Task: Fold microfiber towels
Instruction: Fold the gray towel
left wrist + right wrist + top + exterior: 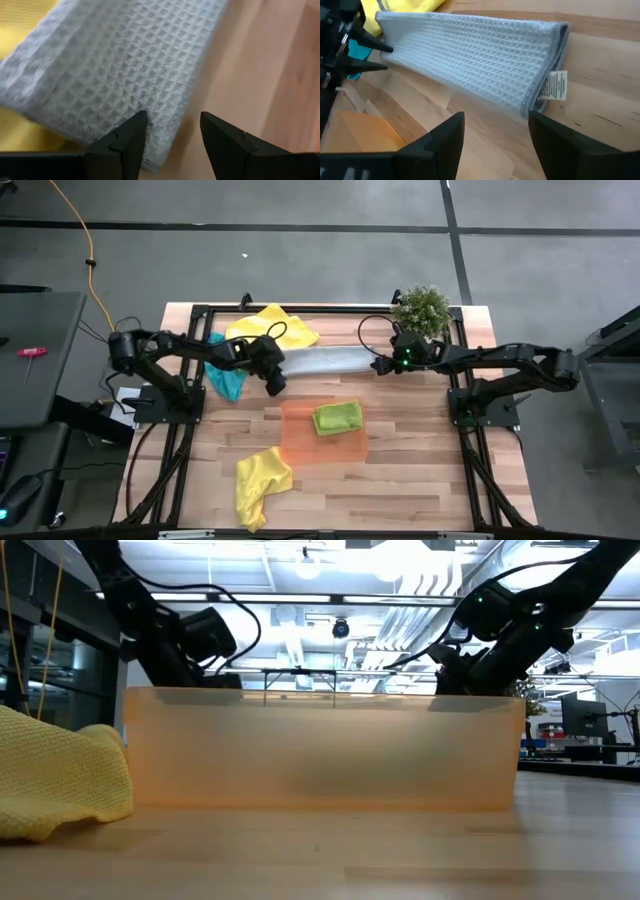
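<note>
Green towel [338, 417] — folded, lying in the orange tray [300, 442]. Grey towel [325, 362] — lying as a folded strip mid-bench, left claw [172, 137] and right claw [496, 134] both hanging open at its ends. Remaining apparently unfolded — two yellow towels [272, 326], teal towel [226, 378].

The high view looks straight down on the whole wooden worktop [400, 470] and both arms. The low view sits at worktop height, close against the orange tray [320, 750], facing level into the room behind. Each wrist view looks forward past its own dark fingers, very near the light grey towel [120, 65]. Both wrist views share that towel, also seen from above; the right wrist view takes in the left end effector [382, 57] too.
</note>
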You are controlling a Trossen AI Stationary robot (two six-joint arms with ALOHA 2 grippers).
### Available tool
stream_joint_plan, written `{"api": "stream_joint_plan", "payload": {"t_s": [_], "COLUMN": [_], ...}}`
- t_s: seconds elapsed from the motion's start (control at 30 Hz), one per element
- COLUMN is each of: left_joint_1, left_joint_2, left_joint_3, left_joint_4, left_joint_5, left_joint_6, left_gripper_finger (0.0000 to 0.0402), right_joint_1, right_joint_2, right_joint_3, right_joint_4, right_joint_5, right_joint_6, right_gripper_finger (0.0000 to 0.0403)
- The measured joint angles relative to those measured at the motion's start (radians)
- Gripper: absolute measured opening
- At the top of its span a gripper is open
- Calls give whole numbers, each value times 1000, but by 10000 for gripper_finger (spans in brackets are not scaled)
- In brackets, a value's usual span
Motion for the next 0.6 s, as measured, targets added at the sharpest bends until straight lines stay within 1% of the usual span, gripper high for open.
{"api": "stream_joint_plan", "payload": {"t_s": [0.1, 0.23, 0.33, 0.47, 0.6], "left_joint_1": [-29, -59, -68, -71, -69], "left_joint_2": [-4, -15, -27, -29, -30], "left_joint_3": [0, -3, -4, -5, -5], "left_joint_4": [-12, -18, -28, -30, -33], "left_joint_5": [-3, -10, -25, -33, -34], "left_joint_6": [17, 10, 9, 29, 34], "left_gripper_finger": [177, 177, 177, 177, 177], "right_joint_1": [0, 0, 0, 0, 0], "right_joint_2": [0, 1, 19, 63, 123], "right_joint_3": [0, 0, 0, 0, 0], "right_joint_4": [-4, -81, -97, -40, 55], "right_joint_5": [-6, 10, 30, 29, 23], "right_joint_6": [33, 174, 234, 281, 290], "right_gripper_finger": [213, 213, 213, 213, 213]}}
